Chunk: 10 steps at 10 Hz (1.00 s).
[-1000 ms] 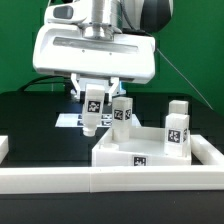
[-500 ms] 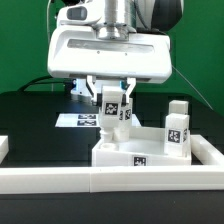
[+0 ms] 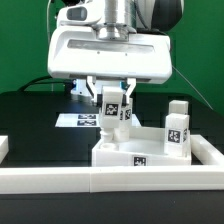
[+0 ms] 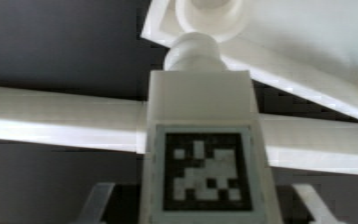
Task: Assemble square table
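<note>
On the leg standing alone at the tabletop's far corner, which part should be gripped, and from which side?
Probably the upper part of that leg, coming straight down from above. It stands upright on the square top with open space around it, and its flat side faces suit the end effector.

Bench point(image 3: 30, 110): black surface. White square top point(image 3: 150, 152) rests on it toward 5 o'clock in the exterior view. Marker board point(image 3: 78, 120) lies flat near centre. Long white rail point(image 3: 60, 180) edges the 6 o'clock side.
</note>
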Each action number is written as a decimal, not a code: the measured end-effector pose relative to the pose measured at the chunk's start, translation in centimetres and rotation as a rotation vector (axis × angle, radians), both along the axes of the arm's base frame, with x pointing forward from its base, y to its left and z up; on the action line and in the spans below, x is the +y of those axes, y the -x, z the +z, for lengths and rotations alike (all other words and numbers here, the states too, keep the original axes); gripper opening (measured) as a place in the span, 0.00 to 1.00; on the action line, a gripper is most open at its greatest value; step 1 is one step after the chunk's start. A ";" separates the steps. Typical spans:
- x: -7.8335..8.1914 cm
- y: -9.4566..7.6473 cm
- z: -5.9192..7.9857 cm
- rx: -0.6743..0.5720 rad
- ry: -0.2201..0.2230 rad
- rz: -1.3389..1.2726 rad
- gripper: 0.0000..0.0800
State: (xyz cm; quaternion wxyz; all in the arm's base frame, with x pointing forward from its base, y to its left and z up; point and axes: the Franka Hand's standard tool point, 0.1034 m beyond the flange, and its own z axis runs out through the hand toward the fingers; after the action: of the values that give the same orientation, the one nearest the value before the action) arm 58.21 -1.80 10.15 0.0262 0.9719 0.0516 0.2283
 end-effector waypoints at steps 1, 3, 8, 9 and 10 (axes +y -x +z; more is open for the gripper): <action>0.1 0.0 -0.4 0.005 -0.001 0.002 0.36; 0.3 0.3 -1.0 0.015 -0.001 0.003 0.36; 0.7 0.7 -1.9 0.030 0.000 0.010 0.36; 0.7 0.8 -2.2 0.031 0.001 0.011 0.36; 0.6 0.7 -2.4 0.022 0.005 0.010 0.36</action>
State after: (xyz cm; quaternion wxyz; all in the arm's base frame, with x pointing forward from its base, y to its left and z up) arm 57.46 -1.15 7.73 0.0271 0.9740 0.0572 0.2174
